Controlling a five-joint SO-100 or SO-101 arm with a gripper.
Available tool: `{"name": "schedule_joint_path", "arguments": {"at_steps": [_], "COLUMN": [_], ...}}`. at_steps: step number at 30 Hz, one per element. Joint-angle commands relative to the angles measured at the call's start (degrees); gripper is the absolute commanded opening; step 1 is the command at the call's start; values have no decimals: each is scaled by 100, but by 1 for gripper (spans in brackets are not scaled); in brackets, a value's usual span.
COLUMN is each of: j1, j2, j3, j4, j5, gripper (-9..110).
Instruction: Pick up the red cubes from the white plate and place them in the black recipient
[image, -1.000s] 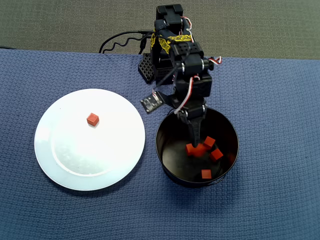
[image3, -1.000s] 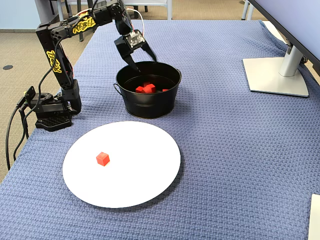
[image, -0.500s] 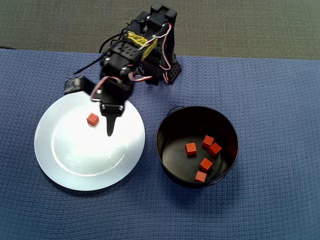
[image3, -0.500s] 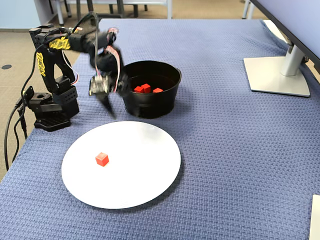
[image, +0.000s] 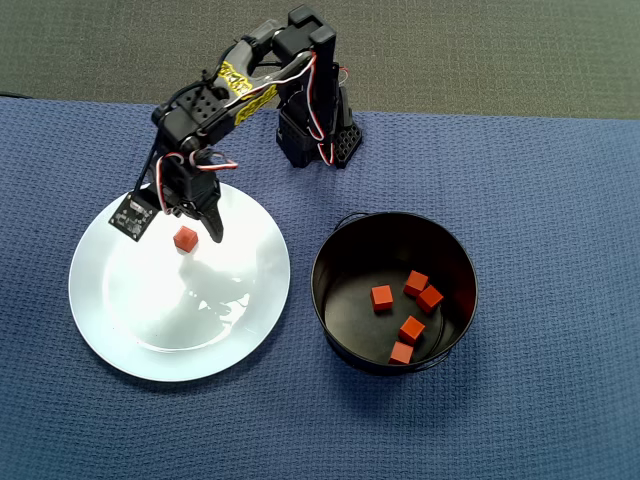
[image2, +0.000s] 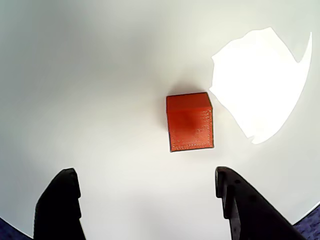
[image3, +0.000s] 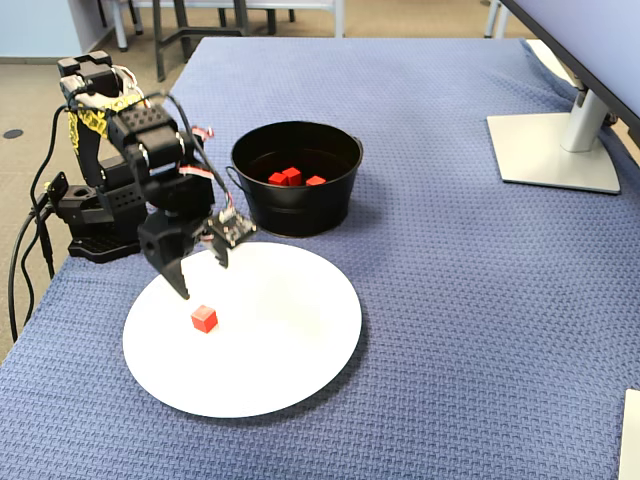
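The black two-finger tool (image3: 200, 278) hangs wide open and empty above one small red-orange cube (image3: 204, 319) on the round glossy white plate (image3: 290, 350); five more cubes (image: 411, 312) lie in the deep black metal pot (image: 330, 285) at the plate's three o'clock in the overhead view, nothing between.

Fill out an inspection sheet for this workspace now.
Surface: blue woven cloth covers the table.
Job's things: large round glossy white plate holds one small red-orange cube; deep black metal pot holds five red cubes.
Clutter: nothing seen.
Gripper: black two-finger gripper open above the plate, fingers either side of the cube in the wrist view, not touching.
Cables: red and white wires along the arm.
Surroundings: silver monitor stand, floor beyond.
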Motion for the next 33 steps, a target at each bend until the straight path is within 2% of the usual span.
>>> {"name": "schedule_joint_path", "arguments": {"at_steps": [1,13,18,28,33], "j1": [62,132,88,44,62], "j2": [-167,-501,-589,-958,-993], "j3": [-624,-738,-519,-598,-202], "j4": [141,193,-255,-431,-1037], "j5": [-378,-466,-308,-237,-272], "gripper": [29,27,26,25,24]}}
